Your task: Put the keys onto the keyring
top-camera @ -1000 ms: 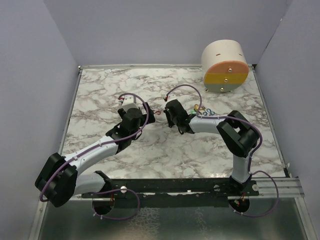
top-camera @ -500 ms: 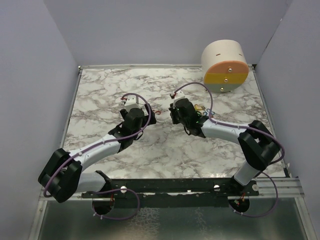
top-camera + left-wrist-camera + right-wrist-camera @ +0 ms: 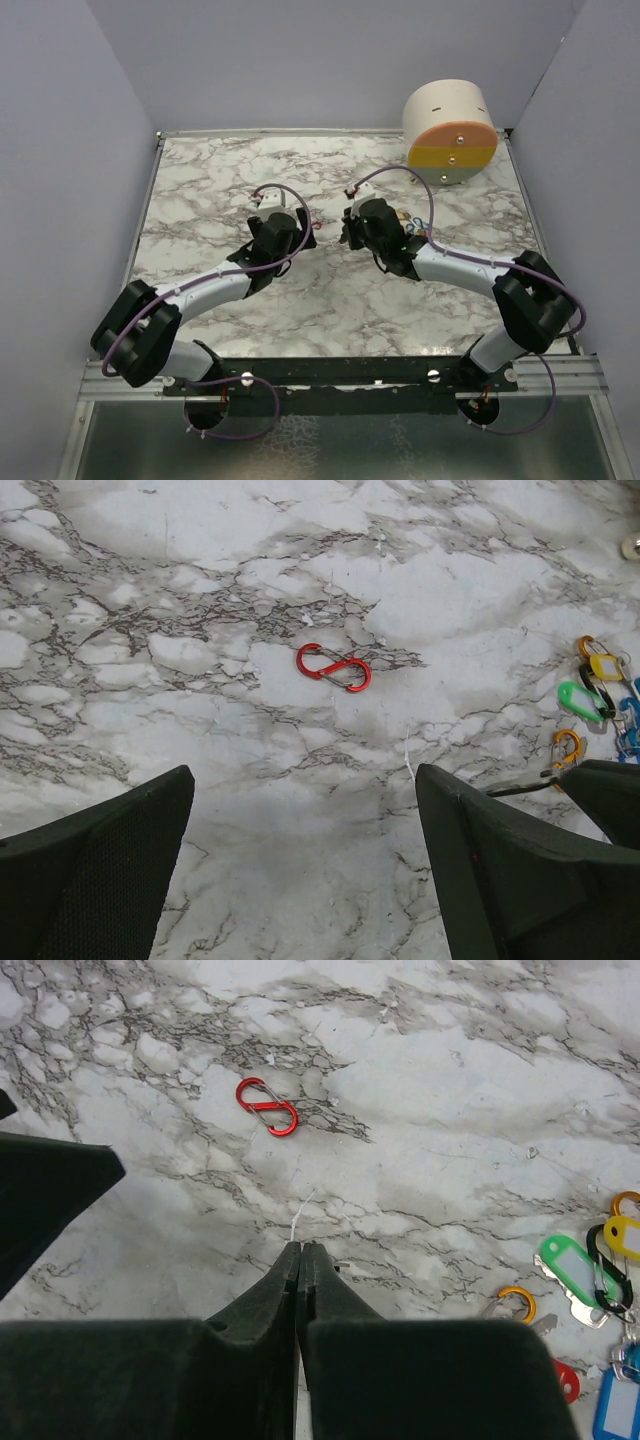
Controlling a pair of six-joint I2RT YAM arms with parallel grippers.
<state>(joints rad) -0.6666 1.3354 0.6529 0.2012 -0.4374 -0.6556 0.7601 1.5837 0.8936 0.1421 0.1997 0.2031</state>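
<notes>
Up top, my left gripper (image 3: pixel 306 234) and right gripper (image 3: pixel 347 227) face each other mid-table, the keys (image 3: pixel 410 222) just colour specks behind the right one. Left wrist: fingers spread wide, one red S-shaped clip (image 3: pixel 333 668) lying alone on the marble (image 3: pixel 200 580), three plastic-headed keys at the right edge. Right wrist: tips pressed together, empty, same clip, but four keys (green, yellow, blue, red) and one orange loop (image 3: pixel 517 1303) bottom right.

A red S-shaped wire clip (image 3: pixel 267 1106) lies flat and alone on the marble tabletop (image 3: pixel 450 1080). Well apart from it, small keys (image 3: pixel 566 1261) with green, yellow, blue and red plastic heads lie flat in a cluster, with orange wire loops (image 3: pixel 516 1290) among them.
</notes>
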